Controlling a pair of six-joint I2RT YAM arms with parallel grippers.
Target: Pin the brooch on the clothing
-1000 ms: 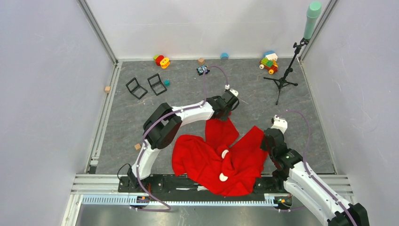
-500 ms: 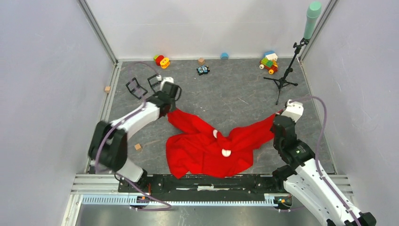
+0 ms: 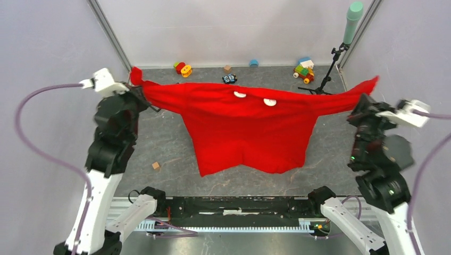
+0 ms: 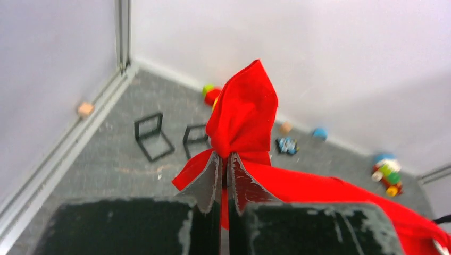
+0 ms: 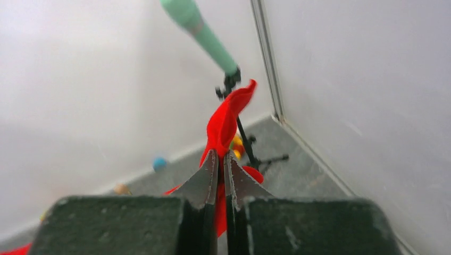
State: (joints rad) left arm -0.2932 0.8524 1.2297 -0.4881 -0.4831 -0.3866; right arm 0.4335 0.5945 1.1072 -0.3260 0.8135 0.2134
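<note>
The red T-shirt [image 3: 244, 127] hangs spread in the air between my two grippers, its hem down toward the floor. My left gripper [image 3: 136, 87] is shut on one bunched end of the shirt at the far left; this shows in the left wrist view [image 4: 224, 156] with red fabric [image 4: 244, 114] pinched between the jaws. My right gripper [image 3: 367, 95] is shut on the other end at the far right, which also shows in the right wrist view [image 5: 220, 155] with fabric [image 5: 226, 119]. Two small white patches [image 3: 240, 94] [image 3: 269, 102] sit on the top edge. I cannot tell whether either is the brooch.
A black microphone stand [image 3: 322, 85] with a teal foam top [image 3: 352, 21] stands at the back right, close to the right gripper. Toys [image 3: 183, 68] [image 3: 304, 69], a toy car [image 3: 229, 79] and a wooden cube [image 3: 156, 166] lie on the grey floor. Two black wire frames [image 4: 151, 135] stand back left.
Both arms have risen and swung far apart. The shirt went from a crumpled heap on the floor to hanging stretched out between the two grippers.
</note>
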